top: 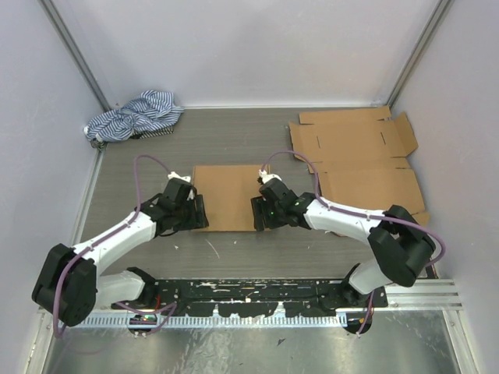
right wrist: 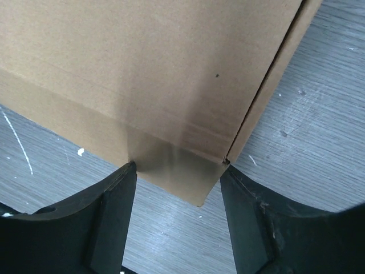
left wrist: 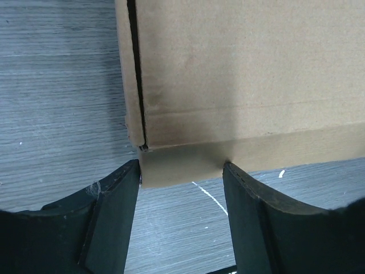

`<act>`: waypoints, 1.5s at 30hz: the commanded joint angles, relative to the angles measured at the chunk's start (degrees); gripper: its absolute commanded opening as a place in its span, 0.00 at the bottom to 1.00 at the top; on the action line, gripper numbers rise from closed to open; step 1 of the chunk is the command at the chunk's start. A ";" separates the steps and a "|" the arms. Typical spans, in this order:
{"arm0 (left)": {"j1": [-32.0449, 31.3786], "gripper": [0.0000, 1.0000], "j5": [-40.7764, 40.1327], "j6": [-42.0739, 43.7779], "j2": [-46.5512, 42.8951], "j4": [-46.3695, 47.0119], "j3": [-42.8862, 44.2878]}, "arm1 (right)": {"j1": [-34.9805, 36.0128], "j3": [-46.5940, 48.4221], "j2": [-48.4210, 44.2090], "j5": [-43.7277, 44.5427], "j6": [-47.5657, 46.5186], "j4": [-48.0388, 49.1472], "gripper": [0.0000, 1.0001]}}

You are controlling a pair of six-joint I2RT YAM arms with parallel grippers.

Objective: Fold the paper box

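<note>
Where the two arms reach in toward the middle of the grey table (top: 234, 132), the paper box (top: 228, 197) lies flat, a brown cardboard rectangle with one long edge facing the arm bases. In the left wrist view its near-left corner fills the upper frame. A dark slit runs along the left side where one panel overlaps another, and a narrow strip of cardboard forms the near edge.

The left gripper (top: 195, 212) sits at that corner with its jaws spread wide. The end of the strip lies between the black fingers (left wrist: 114, 211), whose tips sit right at the cardboard's edge, and nothing is pinched. The right gripper (top: 261, 212) mirrors it at the near-right corner, its jaws likewise apart. The corner of the strip points down between its fingers (right wrist: 108, 211) without being clamped.

Well apart from the box, flat cardboard sheets (top: 355, 152) with cut flaps lie stacked at the far right of the table. A crumpled blue-and-white striped cloth (top: 134, 115) sits in the far left corner against the white wall.
</note>
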 commanded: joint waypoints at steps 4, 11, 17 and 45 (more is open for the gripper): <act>-0.24 0.65 -3.77 0.39 2.40 1.07 0.29 | 0.43 -0.51 2.16 3.19 -0.47 3.57 0.65; -0.26 0.63 -6.38 -0.22 4.13 0.86 0.78 | 0.46 -2.09 1.90 5.45 -1.21 5.75 0.64; -0.24 0.63 -5.10 -0.39 -0.75 -2.48 1.32 | 2.17 -1.19 -3.93 4.04 -1.71 1.14 0.66; -3.25 0.00 -1.90 -5.97 3.04 3.87 -1.12 | -12.52 74.84 48.08 -1.07 -18.26 -8.02 0.12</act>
